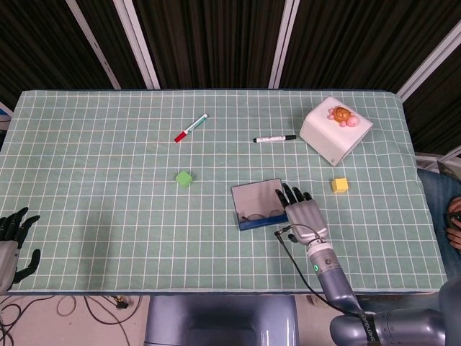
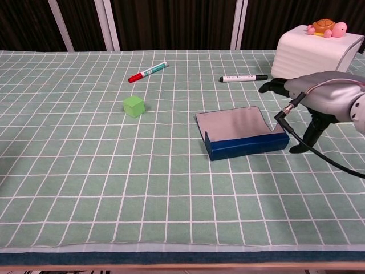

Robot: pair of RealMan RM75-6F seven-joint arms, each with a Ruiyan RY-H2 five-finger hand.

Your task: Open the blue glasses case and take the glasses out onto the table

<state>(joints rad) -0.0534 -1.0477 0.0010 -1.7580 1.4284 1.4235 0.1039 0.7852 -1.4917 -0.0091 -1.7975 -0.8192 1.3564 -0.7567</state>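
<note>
The blue glasses case (image 1: 258,204) (image 2: 246,144) lies open in the middle of the table, its grey lid (image 2: 232,123) folded back flat. In the head view the glasses (image 1: 261,214) show inside the blue tray; the chest view hides them behind the tray wall. My right hand (image 1: 302,212) (image 2: 315,101) hovers just right of the case, fingers spread, holding nothing. My left hand (image 1: 13,234) hangs off the table's front left edge, fingers apart and empty.
A green cube (image 1: 184,178) sits left of the case. Behind it lie a red marker (image 1: 190,127) and a black marker (image 1: 274,138). A white box (image 1: 336,129) with a toy turtle (image 1: 342,114) stands back right, a yellow cube (image 1: 339,185) near it.
</note>
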